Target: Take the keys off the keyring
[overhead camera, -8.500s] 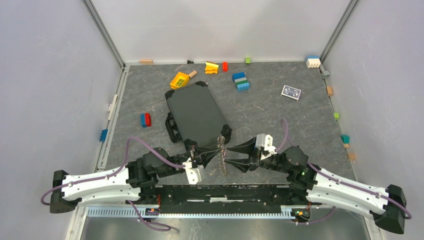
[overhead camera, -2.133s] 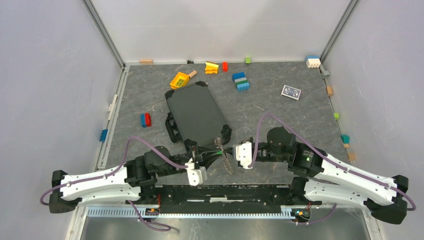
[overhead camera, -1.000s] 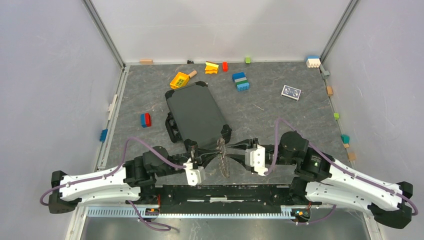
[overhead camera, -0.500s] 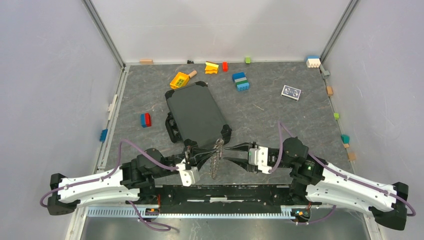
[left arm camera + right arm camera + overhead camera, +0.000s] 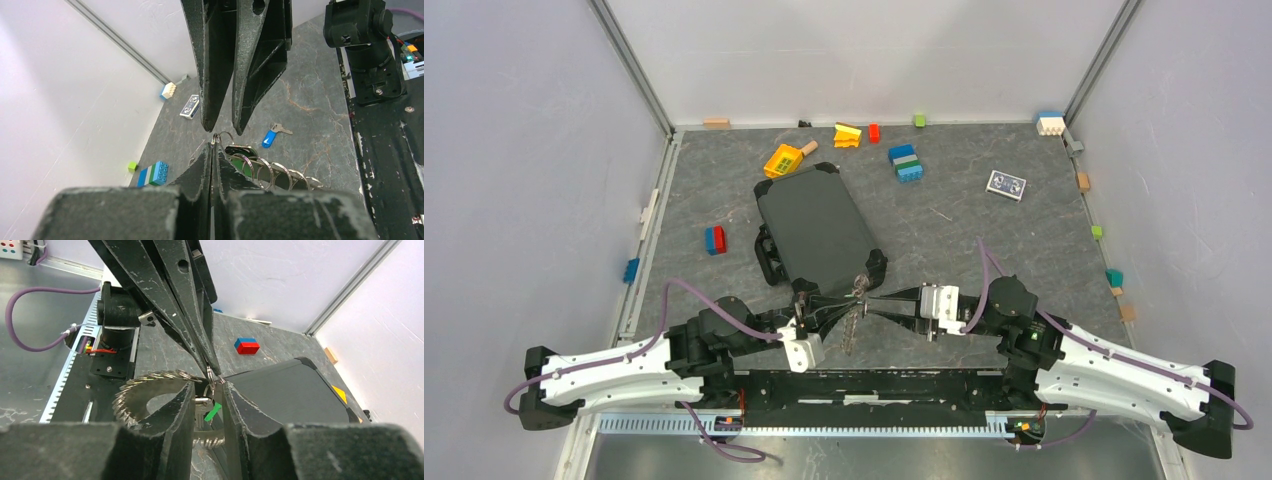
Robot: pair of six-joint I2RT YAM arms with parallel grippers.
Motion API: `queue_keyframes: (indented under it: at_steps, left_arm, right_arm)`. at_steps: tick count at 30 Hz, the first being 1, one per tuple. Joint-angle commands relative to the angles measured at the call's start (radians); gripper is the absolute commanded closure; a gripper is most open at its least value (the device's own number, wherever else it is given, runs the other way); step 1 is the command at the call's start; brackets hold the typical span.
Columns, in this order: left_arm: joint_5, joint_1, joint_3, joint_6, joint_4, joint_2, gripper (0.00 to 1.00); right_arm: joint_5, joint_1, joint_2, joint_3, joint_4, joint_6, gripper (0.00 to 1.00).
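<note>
Clamps the keyring (image 5: 851,322) tight in the left pincer (image 5: 212,146), aloft above the surface (image 5: 984,240) between both arms. Straddles the ring's top with the right pincer (image 5: 210,386), narrowly parted, green tag (image 5: 212,412) between its fingers. Shows the wire coils along the ring, one blue-headed key (image 5: 269,139) lying loose on the surface.

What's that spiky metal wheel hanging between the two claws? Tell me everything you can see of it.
It is a keyring: a ring of greyish, spring-like metal wire, its coils fanned out like gear teeth, plus a small green tag. It hangs in the air on edge, pinched at its top by the shut left gripper. The right gripper straddles that same spot with its jaws apart.
</note>
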Motion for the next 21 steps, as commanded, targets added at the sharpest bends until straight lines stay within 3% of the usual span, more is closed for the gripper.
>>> queue_keyframes:
  at_steps: [1, 9, 18, 21]
  left_arm:
    - [0.009, -0.002, 0.007, -0.026, 0.092, -0.017, 0.98]
    - [0.013, -0.002, 0.007, -0.023, 0.093, -0.021, 0.98]
    - [0.018, -0.002, 0.004, -0.024, 0.093, -0.032, 0.98]
    - [0.023, -0.001, 0.0, -0.024, 0.097, -0.034, 0.98]
  right_arm:
    - [0.04, 0.002, 0.009, -0.005, 0.039, 0.029, 0.69]
    - [0.043, 0.001, 0.016, -0.014, 0.033, 0.03, 0.71]
    - [0.046, 0.001, 0.024, -0.019, 0.034, 0.024, 0.91]
    - [0.057, 0.001, 0.03, -0.019, 0.036, 0.029, 0.94]
